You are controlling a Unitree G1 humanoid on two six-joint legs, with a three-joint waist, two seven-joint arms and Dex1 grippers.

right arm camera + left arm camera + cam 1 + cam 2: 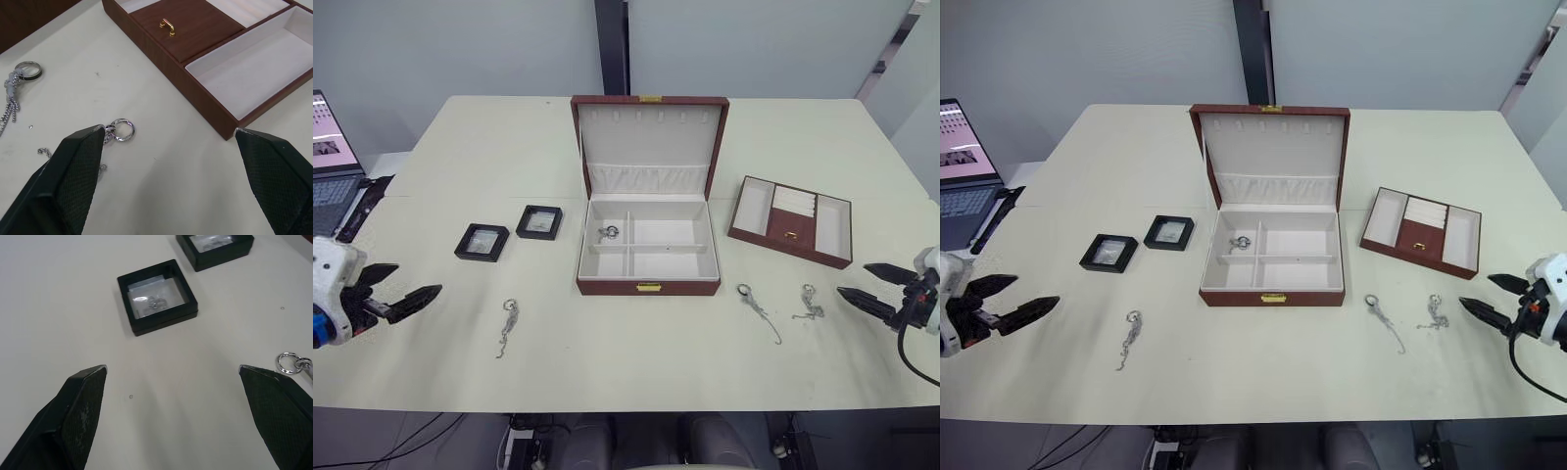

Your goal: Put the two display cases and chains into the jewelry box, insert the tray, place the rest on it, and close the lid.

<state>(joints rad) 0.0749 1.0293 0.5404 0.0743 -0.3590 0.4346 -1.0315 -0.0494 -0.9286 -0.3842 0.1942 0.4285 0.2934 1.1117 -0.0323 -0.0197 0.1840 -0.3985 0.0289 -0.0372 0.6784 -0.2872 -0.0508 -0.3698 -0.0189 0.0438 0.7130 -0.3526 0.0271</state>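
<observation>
While the jewelry box sits open at the middle of the table, its lid stands upright at the back and its brass clasp faces the robot. Its long axis runs left to right. Inside, white dividers split it into compartments, and a ring with a small chain lies in the rear-left one. No writing can be read on anything here.

Left of the box lie two black display cases, flat and slightly apart, the nearer one farther from the box. A chain lies nearer the robot than those cases, stretched roughly front to back. Right of the box rests the tray, angled, its long axis running left to right, with white side pockets and a brown centre bearing a gold handle. In front of the tray lie two more chains, side by side.

The left gripper hovers well left of the box, fingers spread wide and empty. The right gripper hovers well right of the box, fingers likewise spread, holding nothing.
</observation>
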